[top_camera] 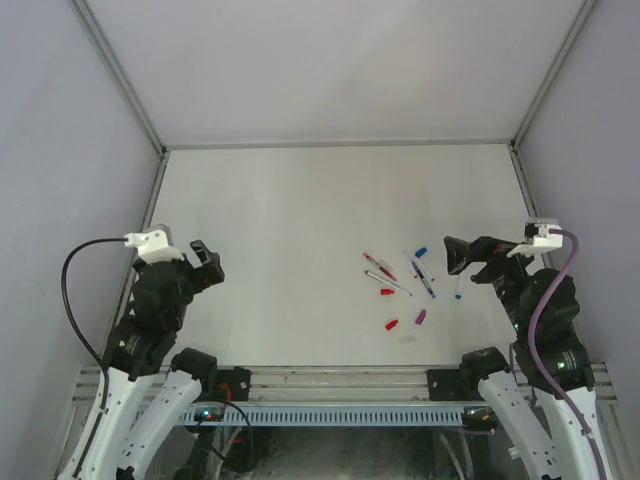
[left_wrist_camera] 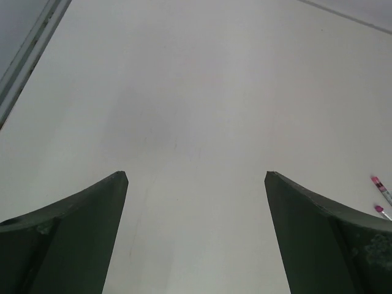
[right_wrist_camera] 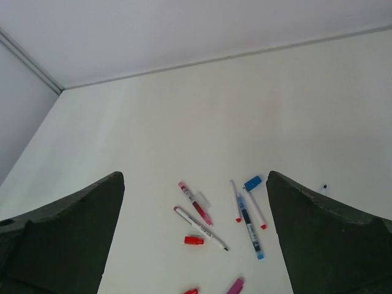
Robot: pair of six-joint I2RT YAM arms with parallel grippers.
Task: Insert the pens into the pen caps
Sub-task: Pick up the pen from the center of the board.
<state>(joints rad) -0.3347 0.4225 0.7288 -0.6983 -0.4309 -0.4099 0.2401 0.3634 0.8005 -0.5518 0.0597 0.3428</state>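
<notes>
From above, the thin whitish-grey marker pens point(top_camera: 380, 267) are seen scattered on the white table point(top_camera: 300, 220), right of centre, with the stubby red, blue and magenta plastic caps point(top_camera: 392, 324) loose among them. The dark left gripper point(top_camera: 205, 262) is well apart from them, and the dark right gripper point(top_camera: 455, 255) is near.

In the left wrist view, the fingers point(left_wrist_camera: 92, 233) are spread apart and nothing is held.

In the right wrist view, the fingers point(right_wrist_camera: 73, 233) are likewise apart and hold nothing. Pens and caps are seen on the table between them.

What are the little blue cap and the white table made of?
The blue cap looks like smooth hard plastic: it is one solid bright colour with a blocky moulded shape. The table looks like a matte white board, maybe laminate or painted wood. It is flat and even with no glare, so I cannot tell which.
</notes>
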